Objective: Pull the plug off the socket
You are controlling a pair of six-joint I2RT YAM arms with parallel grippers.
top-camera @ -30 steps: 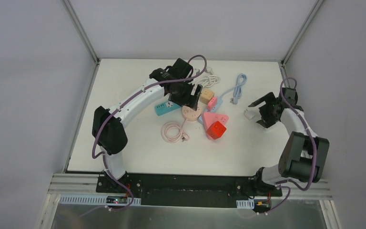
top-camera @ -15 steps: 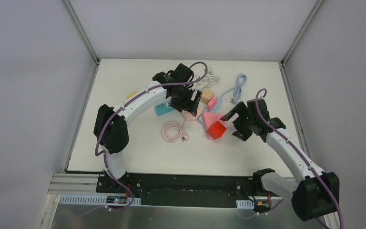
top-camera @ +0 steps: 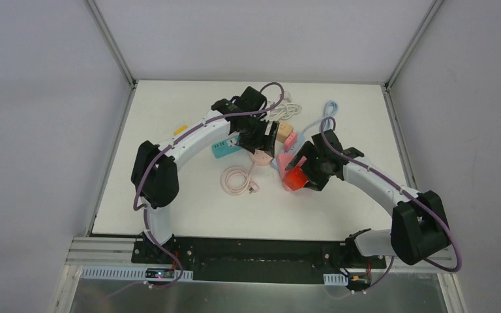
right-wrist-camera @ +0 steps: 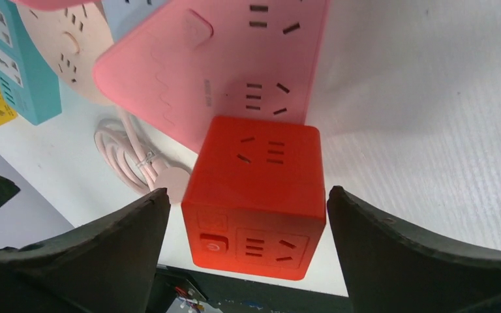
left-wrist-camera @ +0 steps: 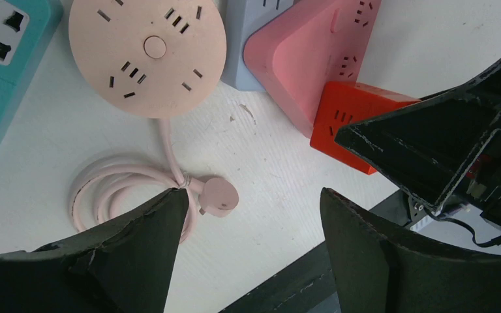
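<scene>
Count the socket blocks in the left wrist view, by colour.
Pink: 2, the round pink socket and the triangular pink socket
Teal socket: 1
Grey-blue socket: 1
Red socket: 1
Total: 5

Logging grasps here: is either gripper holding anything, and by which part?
Nothing is held. The right gripper stands open around the red cube socket, gaps both sides; the left gripper hangs open above the table.

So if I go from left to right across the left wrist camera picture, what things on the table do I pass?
Teal plastic power strip → round pale pink socket → pink triangular socket block → red cube socket.
</scene>
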